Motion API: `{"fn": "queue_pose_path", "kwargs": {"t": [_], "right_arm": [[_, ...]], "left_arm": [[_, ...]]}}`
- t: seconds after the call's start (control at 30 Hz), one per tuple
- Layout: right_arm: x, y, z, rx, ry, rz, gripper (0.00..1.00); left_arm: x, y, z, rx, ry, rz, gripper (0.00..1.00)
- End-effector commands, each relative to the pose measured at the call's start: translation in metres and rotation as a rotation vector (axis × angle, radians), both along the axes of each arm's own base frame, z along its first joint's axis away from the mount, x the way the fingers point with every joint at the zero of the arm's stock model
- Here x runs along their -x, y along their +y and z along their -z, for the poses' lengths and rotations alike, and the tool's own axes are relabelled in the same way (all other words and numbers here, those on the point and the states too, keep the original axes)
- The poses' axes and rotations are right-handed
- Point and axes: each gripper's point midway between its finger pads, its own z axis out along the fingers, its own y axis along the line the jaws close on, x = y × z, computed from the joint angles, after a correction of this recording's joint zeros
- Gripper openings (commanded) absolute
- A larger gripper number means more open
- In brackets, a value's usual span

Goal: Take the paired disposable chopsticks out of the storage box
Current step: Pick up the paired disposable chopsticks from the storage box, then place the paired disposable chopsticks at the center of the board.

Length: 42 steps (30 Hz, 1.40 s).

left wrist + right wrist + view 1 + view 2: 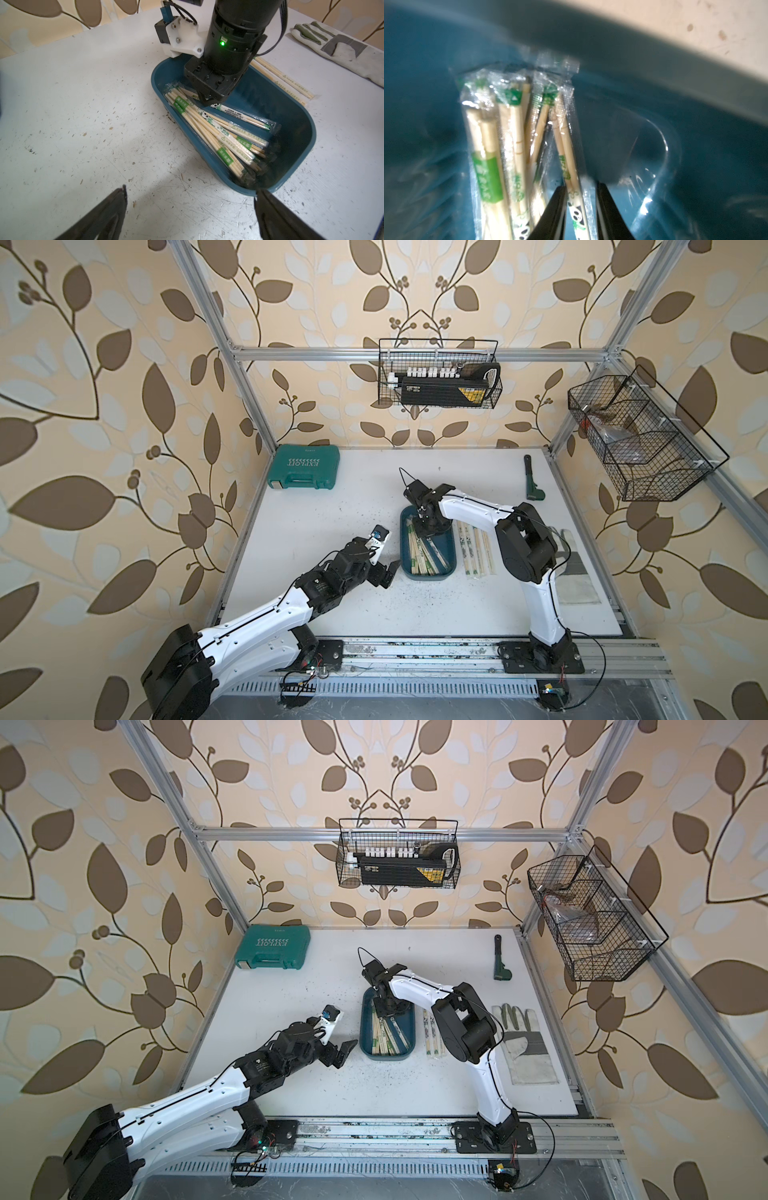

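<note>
The dark teal storage box (428, 578) (388, 1057) (291, 124) sits mid-table. Inside it lie several paired disposable chopsticks (419, 556) (384, 1038) (218, 133) (517, 135) in clear sleeves. My right gripper (424, 531) (209, 102) (581, 187) reaches down into the box. Its jaws narrowly straddle one panda-marked pair, which lies flat, with a gap beside the stick. My left gripper (392, 570) (191, 190) hovers wide open and empty just left of the box's near end. Several more chopstick pairs (473, 549) (432, 1031) (284, 80) lie on the table right of the box.
A green EXPLOIT tool case (305, 467) stands at the back left. A green-handled tool (532, 485) lies at the back right. Beside the right arm lies a work glove (523, 1040) (342, 47). Wire baskets (438, 373) (640, 439) hang on the frame.
</note>
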Motion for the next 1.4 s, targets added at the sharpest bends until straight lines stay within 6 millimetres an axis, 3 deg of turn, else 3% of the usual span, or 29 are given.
{"fn": "queue_pose_path", "kwargs": {"t": [0.0, 0.2, 0.37, 1.0, 1.37], "right_arm": [[0.005, 0.001, 0.018, 0.015, 0.041, -0.008, 0.25], [0.004, -0.004, 0.02, 0.017, 0.04, 0.017, 0.14], [0.003, -0.004, 0.009, -0.005, 0.025, 0.029, 0.11], [0.016, 0.003, -0.056, -0.133, -0.043, -0.046, 0.07], [0.014, -0.018, -0.105, -0.185, -0.129, -0.001, 0.06]], "left_arm": [[-0.003, -0.008, -0.017, 0.02, -0.034, 0.018, 0.99], [-0.003, -0.008, -0.015, 0.016, -0.032, 0.018, 0.99], [-0.004, -0.007, -0.016, 0.014, -0.035, 0.013, 0.99], [-0.003, -0.007, -0.018, 0.022, -0.041, 0.014, 0.99], [-0.001, -0.005, -0.023, 0.04, -0.053, 0.014, 0.99]]}}
